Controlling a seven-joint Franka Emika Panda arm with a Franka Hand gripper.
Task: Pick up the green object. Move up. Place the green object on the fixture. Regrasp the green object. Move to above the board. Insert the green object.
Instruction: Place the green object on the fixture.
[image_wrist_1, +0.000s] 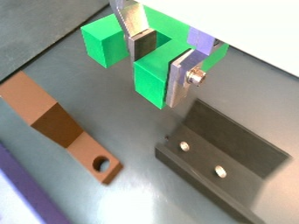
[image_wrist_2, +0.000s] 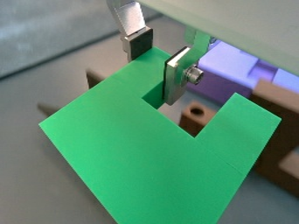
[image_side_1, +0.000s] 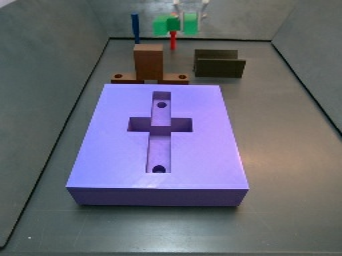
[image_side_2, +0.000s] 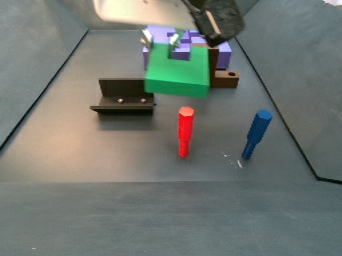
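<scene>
Tool (image_wrist_1: 162, 63) grips green object (image_wrist_1: 149, 83) (between both fingers) in midair.

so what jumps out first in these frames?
The green object, bright against the grey floor, hangs in the air clamped in the gripper at the far end of the cell. Next is the big purple board with its cross-shaped recess, then the red peg and blue peg standing upright.

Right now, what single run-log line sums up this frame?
gripper: shut on green object | lifted off the floor | fixture: bare, beside | board: recess unfilled
</scene>
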